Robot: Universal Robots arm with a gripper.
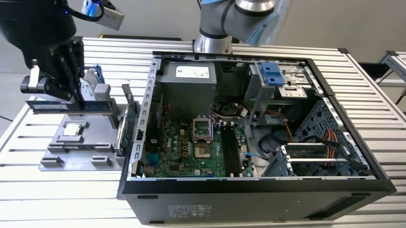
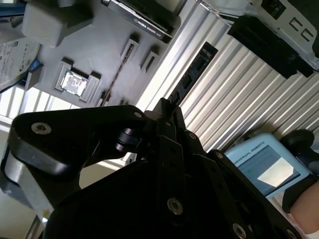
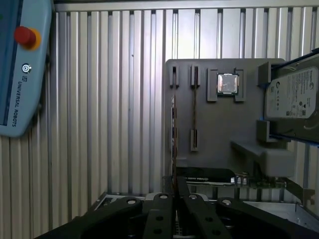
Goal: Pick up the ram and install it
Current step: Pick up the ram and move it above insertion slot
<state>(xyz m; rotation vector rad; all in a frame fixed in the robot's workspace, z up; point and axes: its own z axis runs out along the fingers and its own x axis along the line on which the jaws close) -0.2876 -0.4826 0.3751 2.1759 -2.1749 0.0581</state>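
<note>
Your black bolted gripper (image 2: pixel 167 108) is clamped on the ram (image 2: pixel 196 68), a thin dark stick with flat chips. In the exterior view, the wrist points down and holds it level above the grey moulded tray (image 1: pixel 70 156) on the ribbed metal table (image 1: pixel 57 199), left of the open computer case (image 1: pixel 254 184).

This looks like a robotics lab bench: a ribbed aluminium table (image 1: pixel 57 202) carries an opened desktop computer case (image 1: pixel 254 203), its motherboard (image 1: pixel 190 149) bare. A grey parts fixture (image 1: pixel 60 161) sits at the exterior view's left. The robot arm's base (image 1: pixel 212 43) stands at the far edge, and a teach pendant (image 3: pixel 20 74) with a red button (image 3: pixel 24 36) lies on the slats.
</note>
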